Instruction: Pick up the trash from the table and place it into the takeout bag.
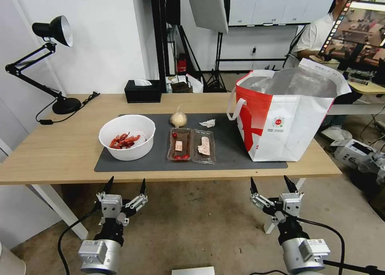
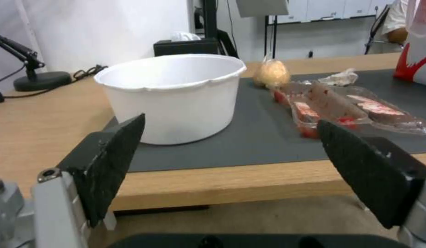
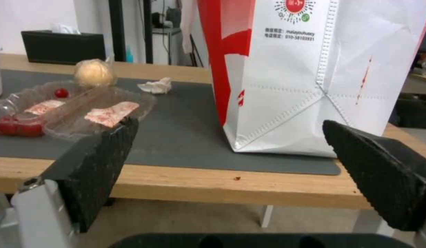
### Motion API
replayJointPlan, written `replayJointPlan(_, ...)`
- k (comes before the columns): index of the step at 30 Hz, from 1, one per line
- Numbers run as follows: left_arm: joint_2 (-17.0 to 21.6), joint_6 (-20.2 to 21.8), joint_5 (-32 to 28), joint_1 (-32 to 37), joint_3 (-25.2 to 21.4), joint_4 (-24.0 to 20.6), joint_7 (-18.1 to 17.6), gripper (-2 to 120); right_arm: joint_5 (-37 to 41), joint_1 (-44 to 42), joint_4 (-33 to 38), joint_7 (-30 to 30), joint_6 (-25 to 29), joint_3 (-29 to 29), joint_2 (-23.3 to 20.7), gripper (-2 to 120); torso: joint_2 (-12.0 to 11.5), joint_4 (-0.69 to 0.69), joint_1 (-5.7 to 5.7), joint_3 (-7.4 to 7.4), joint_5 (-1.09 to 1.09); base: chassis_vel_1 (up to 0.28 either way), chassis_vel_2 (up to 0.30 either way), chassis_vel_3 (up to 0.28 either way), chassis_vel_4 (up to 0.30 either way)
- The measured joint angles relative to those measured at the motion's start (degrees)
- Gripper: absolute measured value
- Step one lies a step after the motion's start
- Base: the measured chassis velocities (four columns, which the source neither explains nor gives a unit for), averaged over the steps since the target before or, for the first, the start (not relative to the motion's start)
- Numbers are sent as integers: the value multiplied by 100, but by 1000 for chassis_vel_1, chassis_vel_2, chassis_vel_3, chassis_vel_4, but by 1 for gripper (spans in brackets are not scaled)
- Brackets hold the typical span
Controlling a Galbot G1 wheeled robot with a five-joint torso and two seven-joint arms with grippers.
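1. Both end effectors — left end effector point(image 1: 125, 185) and right end effector point(image 1: 272, 184) — are held spread and released before the worktop point(image 1: 48, 146).
2. Crayfish-shell bowl point(image 1: 127, 137), plastic tray point(image 1: 191, 145), knotted bag point(image 1: 179, 119) and tissue point(image 1: 207, 123) are seen on the mat point(image 1: 228, 150) — takeout bag point(image 1: 286, 118) stands at its right end.

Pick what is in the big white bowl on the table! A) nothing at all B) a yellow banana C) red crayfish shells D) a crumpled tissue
C: the head view looks down into the white bowl on the dark mat, and a pile of red crayfish shells lies inside it.
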Motion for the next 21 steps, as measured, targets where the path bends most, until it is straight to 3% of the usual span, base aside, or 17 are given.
replayJointPlan(21, 0, 0, 0, 0, 0, 0, 0, 100, 0, 0, 0, 0, 0, 0, 0, 100, 0, 0, 0, 0, 0, 0, 0, 0, 0)
